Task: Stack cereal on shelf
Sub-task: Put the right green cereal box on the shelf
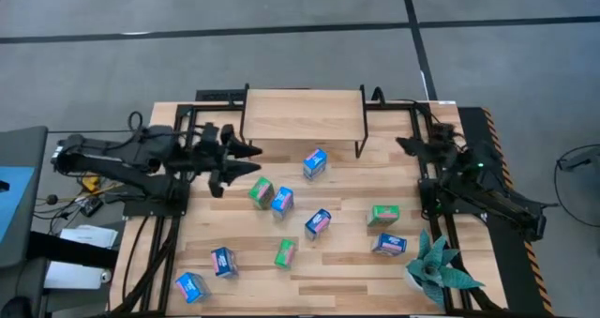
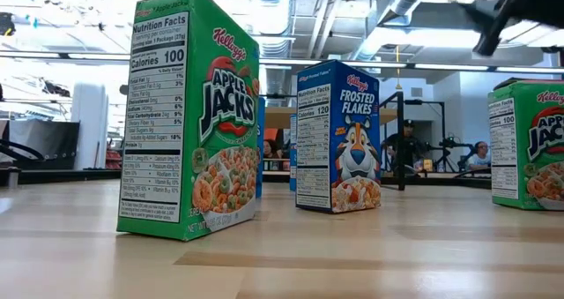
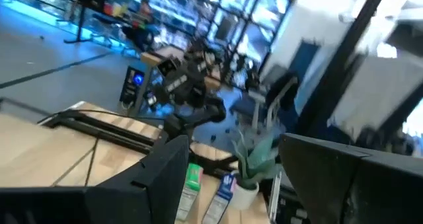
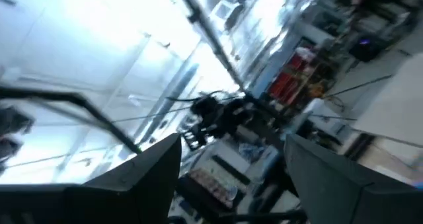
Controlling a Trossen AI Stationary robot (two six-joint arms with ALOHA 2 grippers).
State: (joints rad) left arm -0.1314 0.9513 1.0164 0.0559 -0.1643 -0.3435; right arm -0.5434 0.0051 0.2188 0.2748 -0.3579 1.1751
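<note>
my table, apart from the job

a teal spiky plant in a white pot sits at the near right corner of my wooden tabletop; people sit in the room beyond it.

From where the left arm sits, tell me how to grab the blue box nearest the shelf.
Come straight down on the blue cereal box, closing across its two narrow faces. It stands clear of the others, just in front of the shelf. The left end effector is open and closest.
</note>
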